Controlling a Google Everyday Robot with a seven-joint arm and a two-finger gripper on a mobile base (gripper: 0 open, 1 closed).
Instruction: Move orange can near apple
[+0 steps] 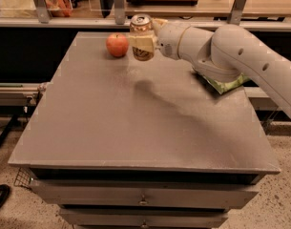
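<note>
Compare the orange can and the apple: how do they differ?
The orange can is a tall cylinder; the apple is round and shorter. The can is tan with a silver top; the apple is red. The claw, over the far side of the table, holds the can raised; the apple rests on it. Both sit close together.
</note>
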